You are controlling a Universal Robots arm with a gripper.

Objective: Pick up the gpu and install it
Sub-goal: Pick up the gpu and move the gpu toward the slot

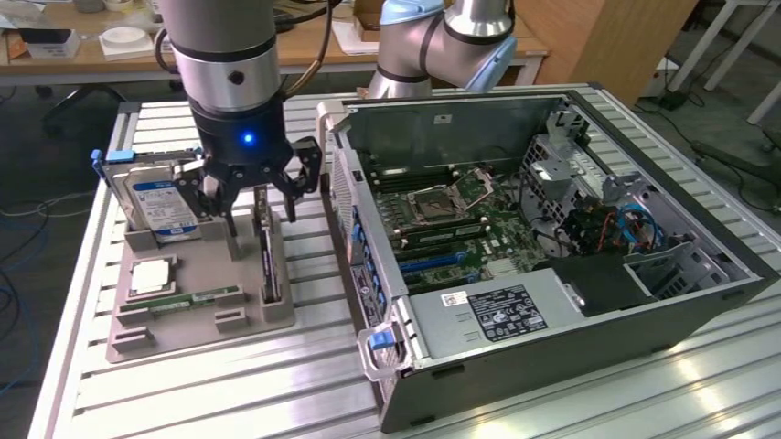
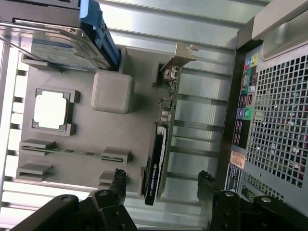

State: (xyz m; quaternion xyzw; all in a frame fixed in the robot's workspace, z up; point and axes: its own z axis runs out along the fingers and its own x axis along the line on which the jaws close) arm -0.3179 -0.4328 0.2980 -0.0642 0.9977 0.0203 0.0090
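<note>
- Grey plastic holder [image 1: 244, 320] sits on the metal worktop [image 1: 183, 393], just beside the open computer case [image 1: 550, 274].
- The gpu [image 1: 267, 270] stands on its thin edge in a slot of the holder, on the side nearest the case. It is a flat black card with a shiny metal bracket [image 2: 177, 60] at one end.
- The tool [image 1: 256, 212] hangs right over the gpu. Its fingers [image 2: 118, 183] are wide apart, one on each side of the card, at the end away from the bracket.
- The fingers do not seem to touch the card, and the tool holds nothing.
- A hard drive [image 1: 159, 206] with a blue label, a square chip [image 1: 153, 274] and a thin green memory stick [image 1: 196, 298] rest in other spots of the holder.
- Inside the case, the green board [image 1: 476, 219] lies bare, and I see no black card fitted on it.
- So the job looks to be near its start. The tool is lined up over the gpu, but the card is not yet picked up. Lifting it and fitting it into the case are both left to do.
</note>
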